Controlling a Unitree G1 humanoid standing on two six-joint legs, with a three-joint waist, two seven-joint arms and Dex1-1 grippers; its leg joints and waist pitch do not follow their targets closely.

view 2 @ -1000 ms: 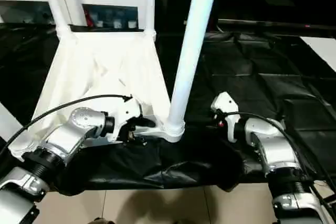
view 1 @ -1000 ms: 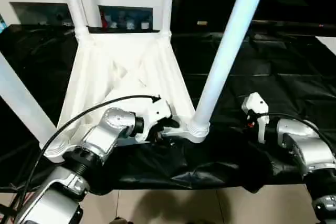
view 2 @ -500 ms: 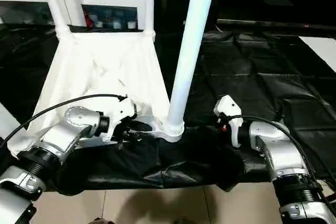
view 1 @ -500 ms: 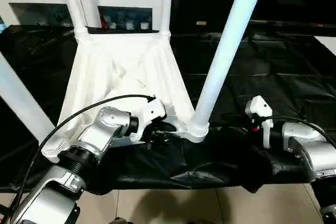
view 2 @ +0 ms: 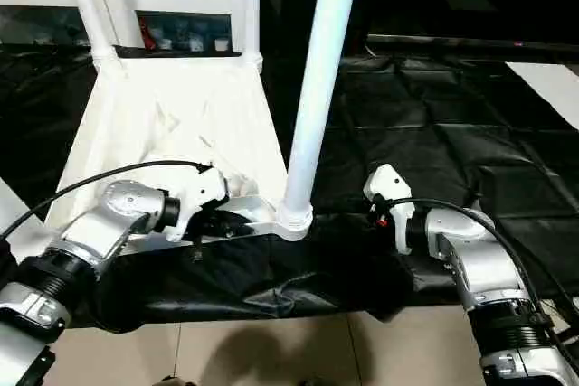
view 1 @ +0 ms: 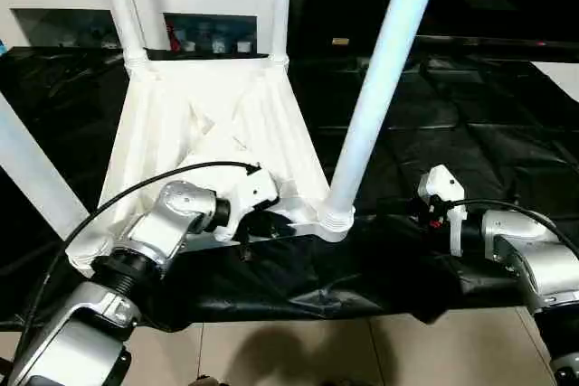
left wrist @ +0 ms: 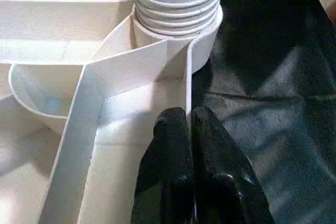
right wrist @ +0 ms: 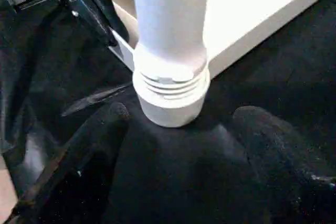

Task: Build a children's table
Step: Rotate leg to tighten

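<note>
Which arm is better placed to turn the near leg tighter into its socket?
Right. The right gripper is open with the near leg ahead of its fingers; the left gripper is pinched shut on the tabletop rim, steadying it.

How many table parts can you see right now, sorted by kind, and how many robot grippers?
Tabletop, upside down on the black sheet: 1
Legs standing in its corner sockets: 4 (near right, near left, far left, far right)
Grippers: 2 (left gripper, right gripper)
Total: 7
</note>
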